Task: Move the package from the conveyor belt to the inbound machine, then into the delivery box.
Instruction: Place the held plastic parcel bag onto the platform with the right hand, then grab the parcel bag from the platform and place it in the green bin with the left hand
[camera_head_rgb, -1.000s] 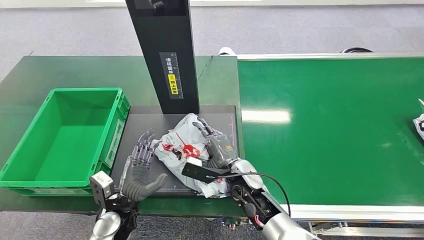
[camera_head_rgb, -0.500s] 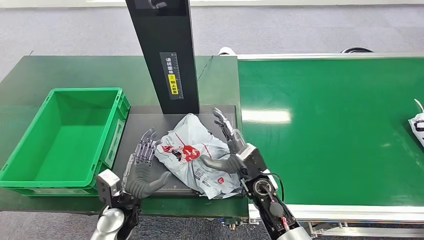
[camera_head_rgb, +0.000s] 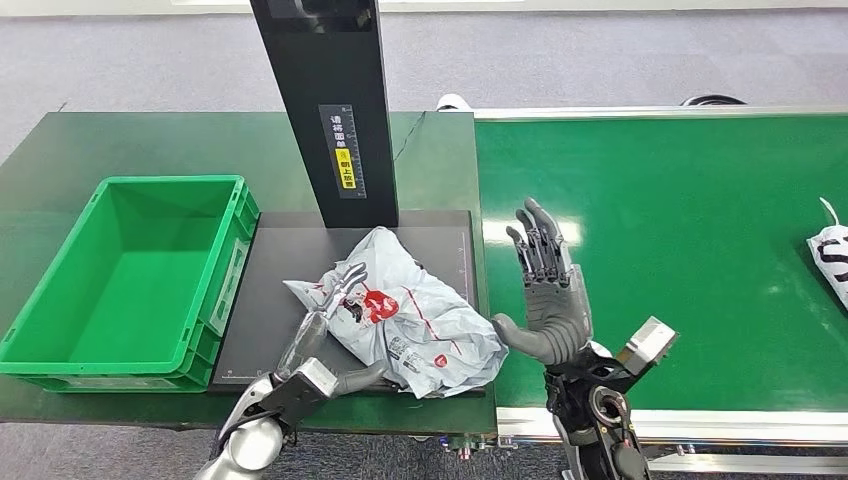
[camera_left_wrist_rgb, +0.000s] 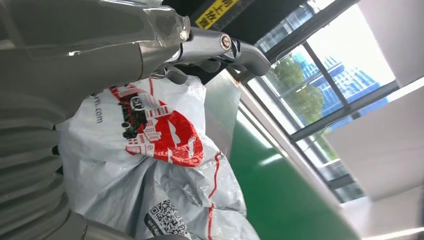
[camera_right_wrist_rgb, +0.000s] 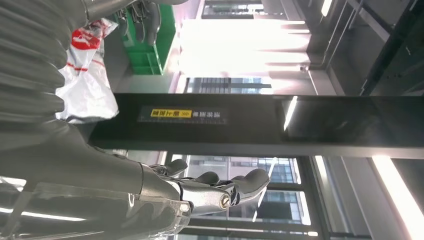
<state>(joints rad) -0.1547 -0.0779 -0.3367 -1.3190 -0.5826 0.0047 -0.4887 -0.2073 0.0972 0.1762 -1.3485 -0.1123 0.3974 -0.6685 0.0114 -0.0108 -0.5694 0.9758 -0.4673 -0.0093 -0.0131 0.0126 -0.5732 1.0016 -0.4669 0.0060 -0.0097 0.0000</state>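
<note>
Left hand (camera_head_rgb: 322, 330) lies open over the package (camera_head_rgb: 410, 315) on the inbound machine (camera_head_rgb: 270, 262); right hand (camera_head_rgb: 548, 290) spread, holding nothing.

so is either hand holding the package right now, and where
The left hand is open against the package at its crate-side edge, not gripping it. The right hand is open, holding nothing.

The head view looks forward and down from high up, taking in the bench (camera_head_rgb: 150, 140) and belt (camera_head_rgb: 680, 260) from well back. The left wrist view sits close behind the left hand (camera_left_wrist_rgb: 75, 55), right against the package (camera_left_wrist_rgb: 150, 170), tilted up toward windows. The right wrist view, turned sideways, looks past the right hand (camera_right_wrist_rgb: 150, 195) at the black column (camera_right_wrist_rgb: 260, 125). All three share package and column.
</note>
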